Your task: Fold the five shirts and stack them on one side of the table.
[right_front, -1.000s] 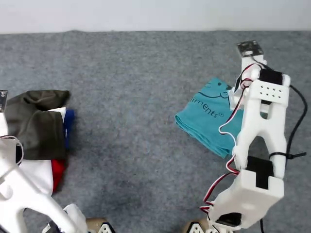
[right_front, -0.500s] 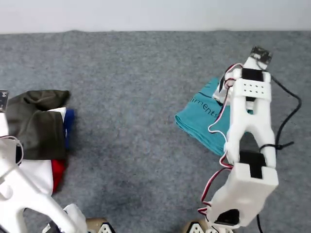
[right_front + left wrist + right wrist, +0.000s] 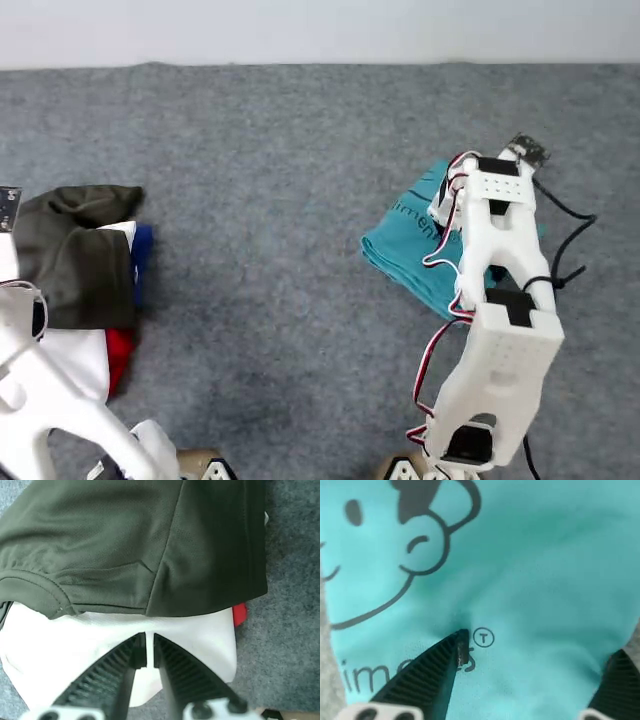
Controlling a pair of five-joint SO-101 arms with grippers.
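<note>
Hanging low over the teal shirt (image 3: 398, 255) with the right tool (image 3: 535, 662) spread wide: one fingertip (image 3: 451, 652) dug into the cloth just beside the print, raising a small dimple, the other out by the cloth's far edge. Not gripping anything yet, to judge from the flat cloth between the jaws. Lying folded on the right half of the counter (image 3: 260, 180), askew to its edges, one corner aimed toward the left side. Hard to tell the fold's long axis, with the right arm covering much of it in the high view.

Resting at the counter's left edge, well apart from the teal shirt: the stack (image 3: 80, 290), with an olive shirt (image 3: 75, 250) on top, a white shirt (image 3: 190, 635) under it, and slivers of a red shirt (image 3: 118, 355) and a blue shirt (image 3: 143, 250) peeking out beneath. Hovering just above the white shirt: the left tool (image 3: 149, 650), jaws drawn together with nothing seen between them.

Judging from four shirts piled and one apart: last shirt, last carry. Turning on one relation, then: stack due left of the teal shirt across bare counter, right arm far the nearer and down on the cloth. Likely calling for a pinch through all the folded layers at once, then a lift and a long sweep left, perhaps beyond the right arm's reach and needing a hand-over to the left arm. Risking a fold falling open if only the top layer gets caught.
</note>
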